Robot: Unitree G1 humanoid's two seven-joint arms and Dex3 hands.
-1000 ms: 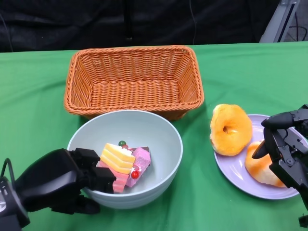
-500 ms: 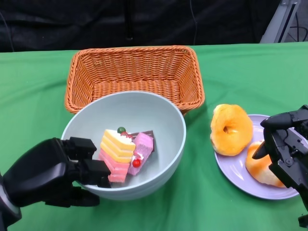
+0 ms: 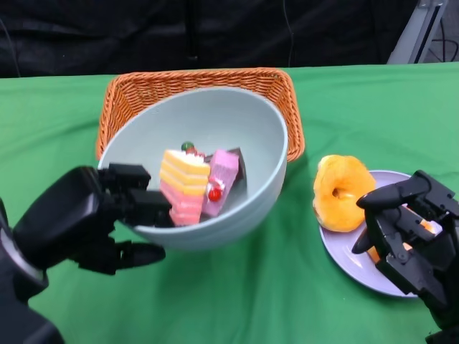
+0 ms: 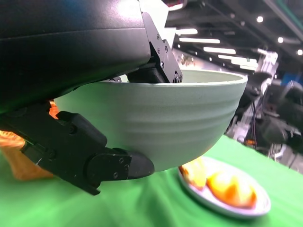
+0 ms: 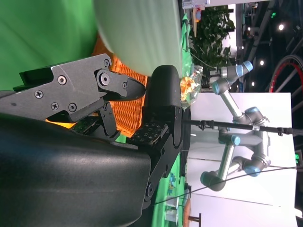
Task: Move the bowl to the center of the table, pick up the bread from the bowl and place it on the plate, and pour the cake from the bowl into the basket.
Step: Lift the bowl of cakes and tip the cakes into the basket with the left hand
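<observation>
Bowl (image 3: 215, 136), pale green, hung clear of the table (image 3: 287, 287) in the left hand (image 3: 86, 218), tipped so that its far rim overlapped the far part of the basket (image 3: 290, 107). The hand pinched the near rim, fingers inside the bowl and the thumb against the outer wall below; the left wrist view showed the same grip from the side, with the bowl's underside raised above the green cloth. Cake (image 3: 185, 183) lay inside the bowl against the near wall: a yellow-and-pink layered slice next to a pink slice (image 3: 221, 179), with small red and green beads on top. The basket, orange wicker, stood on the table behind the bowl, most of its inside hidden by the bowl.

To the right, a lilac plate (image 3: 337, 254) rested on the table, well apart from the bowl. A ring-shaped bread (image 3: 344, 190) leaned on the plate's left edge, partly over the cloth. A second orange bread piece on the plate was mostly hidden behind the right hand (image 3: 401, 233), which hovered over the plate with its fingers apart and nothing in them. In the right wrist view, those fingers stood slightly apart, with the bowl's outer wall and the basket beyond them.
</observation>
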